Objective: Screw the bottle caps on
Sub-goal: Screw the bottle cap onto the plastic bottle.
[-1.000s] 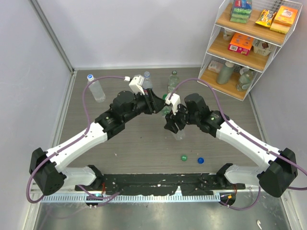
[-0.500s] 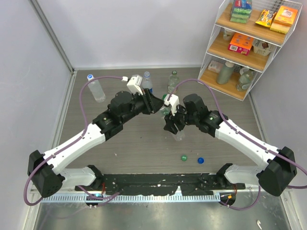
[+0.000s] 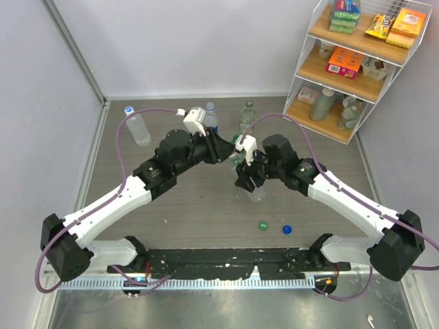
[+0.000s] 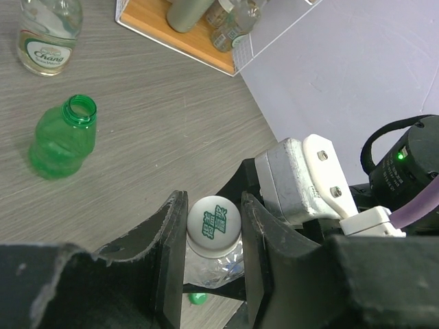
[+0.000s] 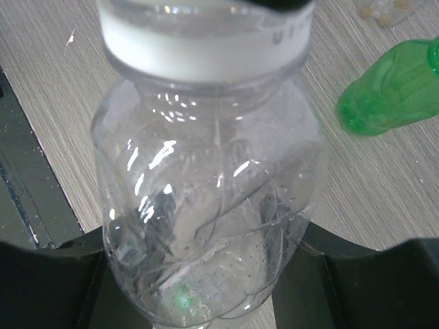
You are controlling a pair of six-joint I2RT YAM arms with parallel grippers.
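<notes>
Right pincer (image 3: 245, 180) grips the clear bottle (image 5: 206, 205) by its thin, crushable body (light, slick), just three o'clock of centre on the surface (image 3: 199, 212). Left pincer (image 4: 213, 205) pinches the white cap (image 4: 214, 218) on its neck; a rim hold seems right.

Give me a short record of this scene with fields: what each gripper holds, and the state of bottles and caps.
left gripper: fingers around the white cap, atop the clear bottle
right gripper: grips the clear bottle's body
green bottle: upright, uncapped, on the table
green cap: loose on the table
blue cap: loose, beside the green cap
</notes>
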